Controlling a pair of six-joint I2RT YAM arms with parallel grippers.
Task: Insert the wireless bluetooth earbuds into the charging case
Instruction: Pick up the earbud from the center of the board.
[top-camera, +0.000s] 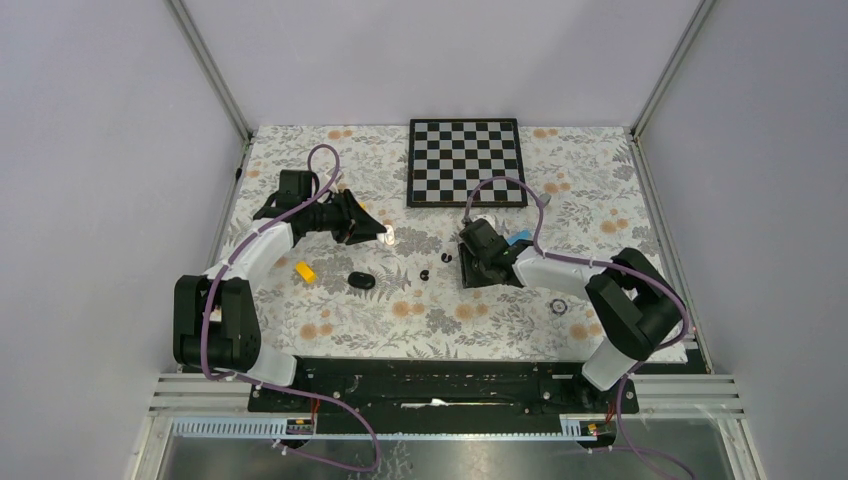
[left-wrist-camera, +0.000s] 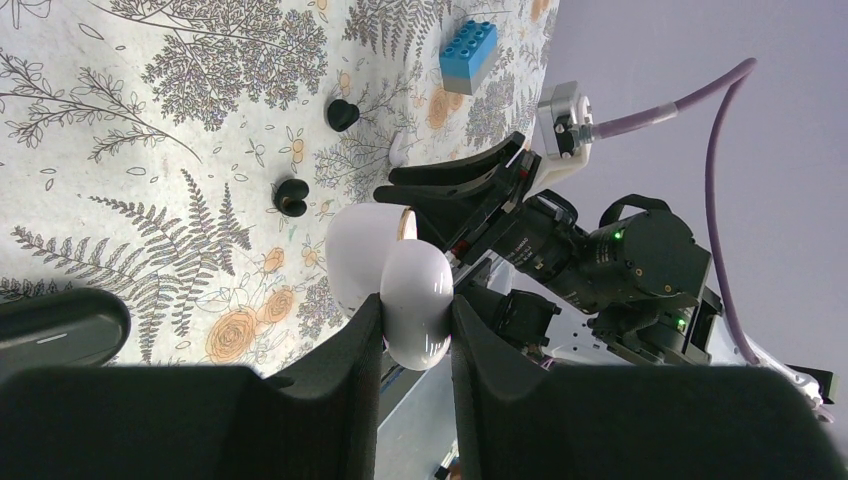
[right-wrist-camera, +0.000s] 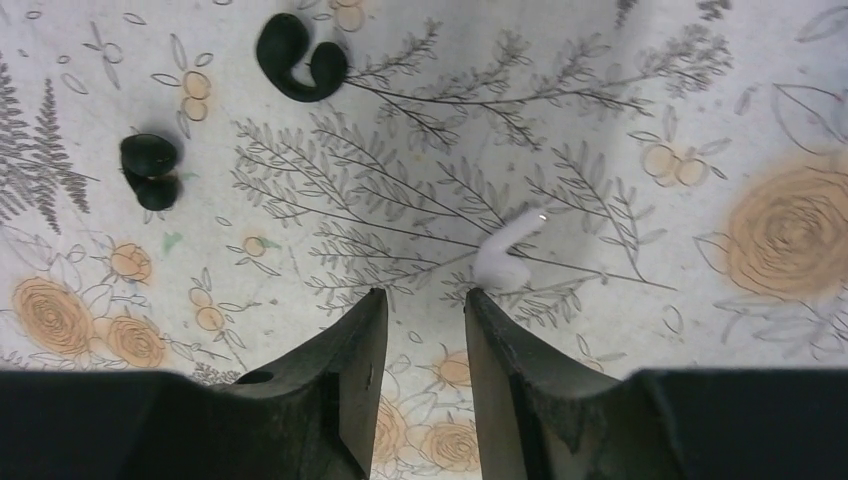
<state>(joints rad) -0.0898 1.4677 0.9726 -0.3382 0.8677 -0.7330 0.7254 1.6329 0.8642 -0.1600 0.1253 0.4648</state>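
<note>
My left gripper (left-wrist-camera: 416, 305) is shut on a white charging case (left-wrist-camera: 400, 270), held above the table with its lid swung open; the top view shows them at the centre left (top-camera: 386, 236). My right gripper (right-wrist-camera: 425, 295) is open and low over the cloth, nothing between its fingers. A white earbud (right-wrist-camera: 505, 255) lies just beyond its right fingertip, touching or nearly so. Two black earbuds (right-wrist-camera: 300, 60) (right-wrist-camera: 150, 170) lie further out to the left, seen from above between the arms (top-camera: 446, 257) (top-camera: 425, 273). Any other white earbud is out of view.
A black case (top-camera: 361, 280) and a yellow block (top-camera: 304, 271) lie near the left arm. A blue block (top-camera: 518, 240) sits behind the right gripper, a small dark ring (top-camera: 557, 306) by the right arm's elbow. A chessboard (top-camera: 466, 162) lies at the back.
</note>
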